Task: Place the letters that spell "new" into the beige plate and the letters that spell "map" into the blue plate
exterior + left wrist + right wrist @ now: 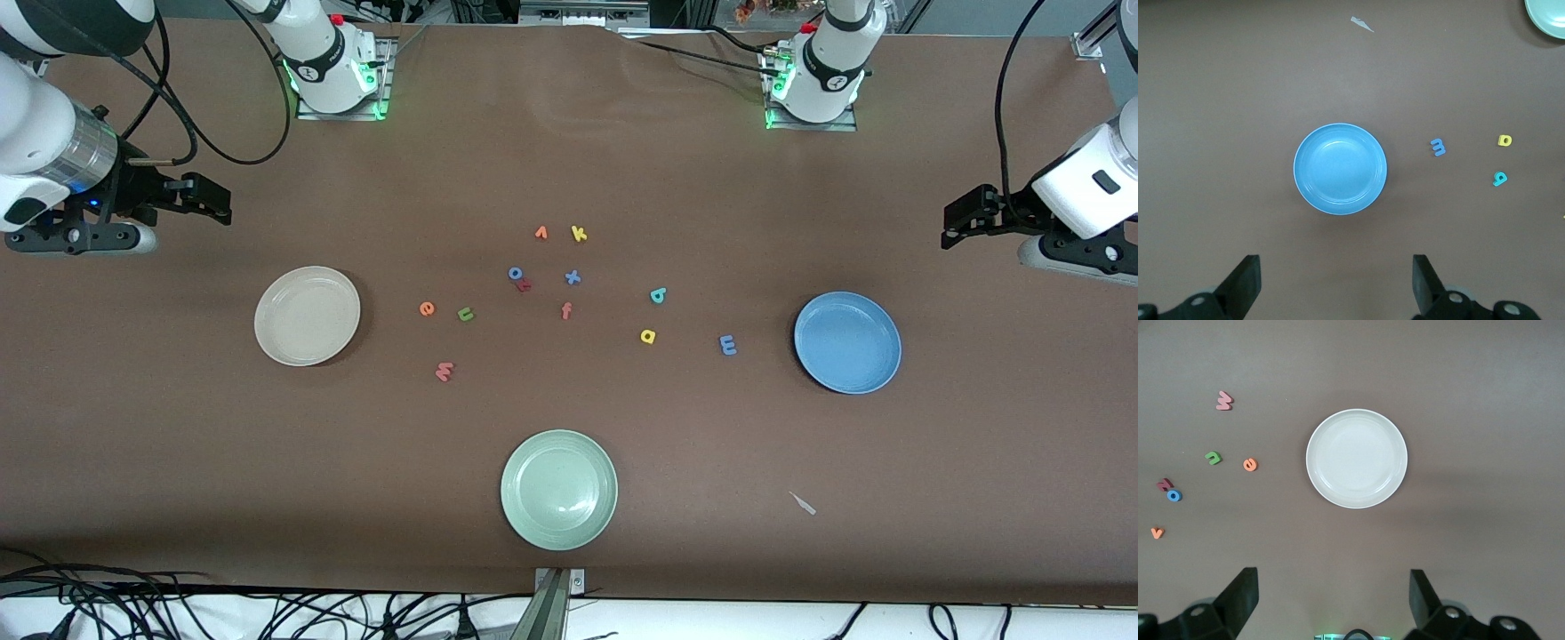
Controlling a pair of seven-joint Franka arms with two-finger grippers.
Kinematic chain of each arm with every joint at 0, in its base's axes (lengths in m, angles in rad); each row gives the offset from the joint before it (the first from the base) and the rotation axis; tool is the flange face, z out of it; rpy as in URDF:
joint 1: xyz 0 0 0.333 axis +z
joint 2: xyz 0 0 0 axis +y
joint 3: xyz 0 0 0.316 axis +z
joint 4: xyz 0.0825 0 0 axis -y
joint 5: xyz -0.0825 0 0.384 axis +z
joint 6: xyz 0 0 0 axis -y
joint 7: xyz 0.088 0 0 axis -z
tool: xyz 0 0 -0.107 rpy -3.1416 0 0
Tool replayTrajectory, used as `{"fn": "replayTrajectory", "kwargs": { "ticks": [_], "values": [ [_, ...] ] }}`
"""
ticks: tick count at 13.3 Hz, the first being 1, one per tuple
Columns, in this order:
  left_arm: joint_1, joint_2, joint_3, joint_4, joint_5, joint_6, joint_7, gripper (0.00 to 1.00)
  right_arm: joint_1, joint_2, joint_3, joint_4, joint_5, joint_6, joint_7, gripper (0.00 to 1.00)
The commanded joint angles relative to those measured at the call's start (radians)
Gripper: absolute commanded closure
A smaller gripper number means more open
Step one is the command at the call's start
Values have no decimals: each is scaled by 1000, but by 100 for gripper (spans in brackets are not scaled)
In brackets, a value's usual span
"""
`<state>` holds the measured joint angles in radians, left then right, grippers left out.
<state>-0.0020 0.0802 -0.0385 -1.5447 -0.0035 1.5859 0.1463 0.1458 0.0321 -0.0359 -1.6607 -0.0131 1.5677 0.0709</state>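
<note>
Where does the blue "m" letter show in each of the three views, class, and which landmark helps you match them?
Front view: the blue "m" lies on the table beside the blue plate.
Left wrist view: the "m" lies beside the same plate.
Right wrist view: not in it.
Shared landmark: the blue plate, seen in the front and left wrist views.

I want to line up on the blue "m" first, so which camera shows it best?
The left wrist view: the blue "m" lies unobstructed beside the blue plate. The front view shows it smaller, between that plate and the yellow "a". The right wrist view misses it.
</note>
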Motion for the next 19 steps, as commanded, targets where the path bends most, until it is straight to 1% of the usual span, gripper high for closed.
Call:
{"fn": "replayTrajectory", "kwargs": {
  "ticks": [1, 8, 12, 19],
  "values": [
    [-4, -17, -1, -6, 7, -12, 15, 0, -8, 0, 4, 7, 4, -11, 0, 0],
    [-3, -13, 0, -6, 7, -12, 1, 0, -8, 0, 4, 7, 4, -11, 1, 0],
    [-4, 16, 2, 18, 19, -10, 2, 0, -8, 0, 4, 7, 4, -11, 1, 0],
    [-18, 49, -1, 9, 5, -10, 15, 0, -8, 0, 4, 7, 4, -9, 1, 0]
  ]
}}
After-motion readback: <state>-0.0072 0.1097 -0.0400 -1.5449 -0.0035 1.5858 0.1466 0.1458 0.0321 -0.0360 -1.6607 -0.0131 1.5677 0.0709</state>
